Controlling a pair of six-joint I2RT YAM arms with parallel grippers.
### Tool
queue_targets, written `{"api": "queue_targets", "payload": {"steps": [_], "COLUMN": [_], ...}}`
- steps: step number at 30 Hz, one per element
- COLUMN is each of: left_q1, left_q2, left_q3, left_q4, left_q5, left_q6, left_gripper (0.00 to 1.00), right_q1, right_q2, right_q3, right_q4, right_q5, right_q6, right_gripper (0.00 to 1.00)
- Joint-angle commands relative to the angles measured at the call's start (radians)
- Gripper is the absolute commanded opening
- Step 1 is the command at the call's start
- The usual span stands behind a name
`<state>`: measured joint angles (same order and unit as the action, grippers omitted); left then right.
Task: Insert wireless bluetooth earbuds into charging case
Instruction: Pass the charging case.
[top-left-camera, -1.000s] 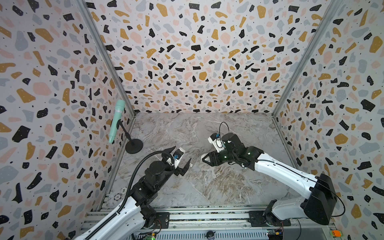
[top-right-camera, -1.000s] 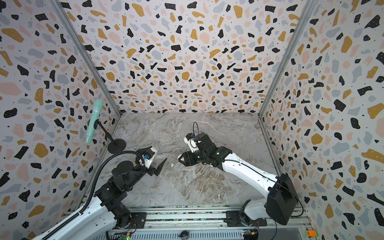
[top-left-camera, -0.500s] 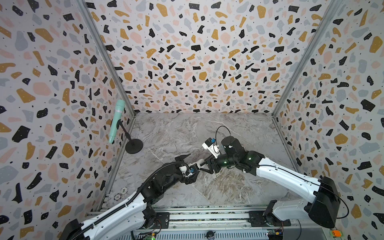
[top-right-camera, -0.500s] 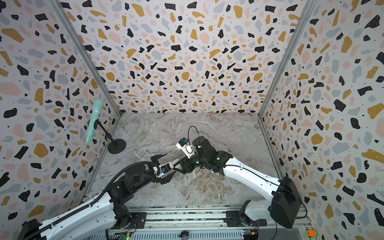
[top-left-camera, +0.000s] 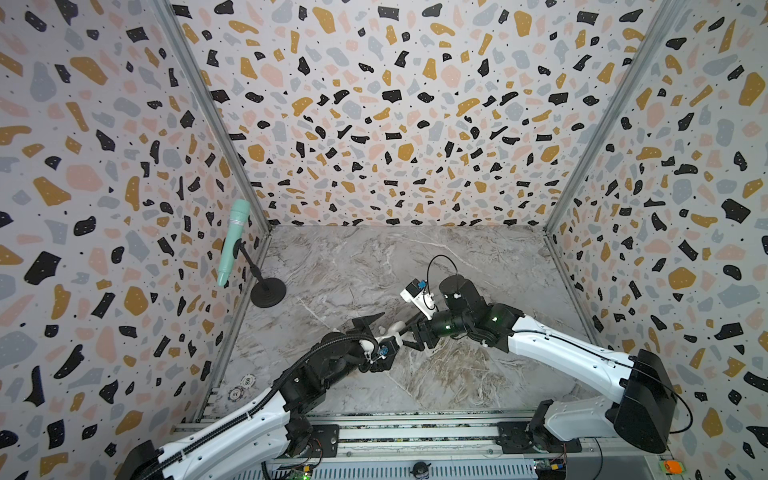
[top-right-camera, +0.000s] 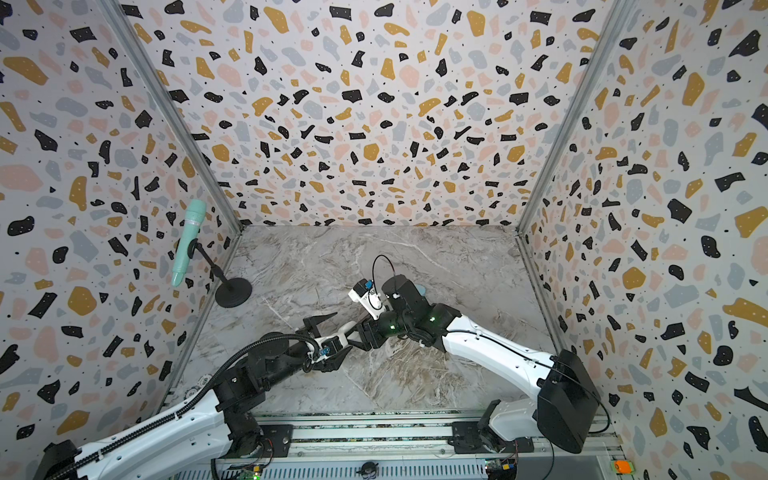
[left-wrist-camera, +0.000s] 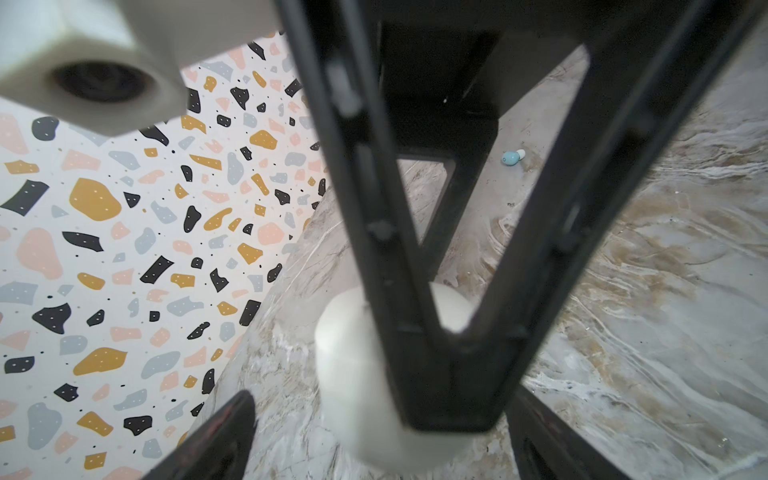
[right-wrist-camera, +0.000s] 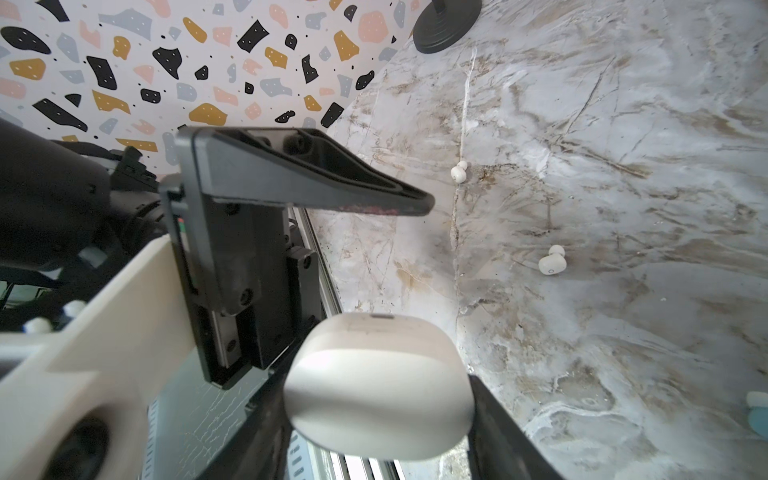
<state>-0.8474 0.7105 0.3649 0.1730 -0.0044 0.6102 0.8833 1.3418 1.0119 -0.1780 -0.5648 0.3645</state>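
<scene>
Over the near middle of the marble table (top-left-camera: 457, 257), the two arms are meeting nose to nose. The right end effector (top-left-camera: 405, 333) is clenching a white pill-shaped charging case (right-wrist-camera: 374, 374) and is carrying it clear above the table. The case is looking closed in the right wrist view.

Facing it, the left end effector (top-right-camera: 343, 332) is standing released, jaws spread wide. In both top views one finger is reaching past the case on the far side and the other on the near side. In the left wrist view the case is sitting between those spread fingers (left-wrist-camera: 220, 436) with a gap showing, so nothing is being pinched from that side. Whether a finger is brushing the case I cannot tell, because everything that close is blurring.

Down on the table the earbuds are lying loose, all outside the case. The right wrist view is picking up a white earbud (right-wrist-camera: 459, 171) and a second white earbud (right-wrist-camera: 552, 261), well apart from each other on bare marble. The first is lying nearer the black base of the microphone stand (top-left-camera: 268, 293). A light blue earbud (left-wrist-camera: 512, 156) with a pale tip is lying on its side. It is showing in the left wrist view through the open frame of the right arm's finger.

A mint green microphone (top-left-camera: 232, 245) is leaning on that stand by the left wall. Two poker chips (top-left-camera: 243, 386) are sitting at the near left edge.
</scene>
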Motion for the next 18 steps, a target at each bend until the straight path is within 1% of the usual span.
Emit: {"api": "queue_targets", "payload": {"steps": [1,4,6,7,9,12,18], "left_q1": [-0.004,-0.004,-0.007,-0.006,-0.007,-0.007,-0.009], "left_q2": [-0.014,-0.008,-0.005,-0.004,0.001,0.007,0.012], "left_q3": [-0.014,-0.013,-0.011,-0.011,-0.009,-0.006,-0.008], "left_q4": [0.054,0.043,0.039,0.040,0.042,0.044,0.050], "left_q5": [0.019,0.033,0.039,0.040,0.040,0.047,0.056], "left_q6": [-0.015,-0.018,-0.019,-0.020,-0.021,-0.020,-0.029], "left_gripper": [0.89,0.85,0.80,0.79,0.74,0.69,0.68], "right_q1": [0.006,0.006,0.006,0.006,0.006,0.007,0.009], "right_q2": [-0.012,-0.021,-0.027,-0.028,-0.026,-0.023,-0.028], "right_q3": [-0.006,-0.014,-0.018,-0.022,-0.025,-0.027,-0.039], "right_q4": [0.033,0.045,0.054,0.058,0.065,0.069,0.094], "right_q5": [-0.012,-0.004,0.003,0.001,-0.011,-0.015,-0.020], "right_q6": [-0.010,-0.006,-0.001,0.002,0.003,0.004,0.010], "right_gripper": [0.00,0.00,0.00,0.00,0.00,0.00,0.00]}}
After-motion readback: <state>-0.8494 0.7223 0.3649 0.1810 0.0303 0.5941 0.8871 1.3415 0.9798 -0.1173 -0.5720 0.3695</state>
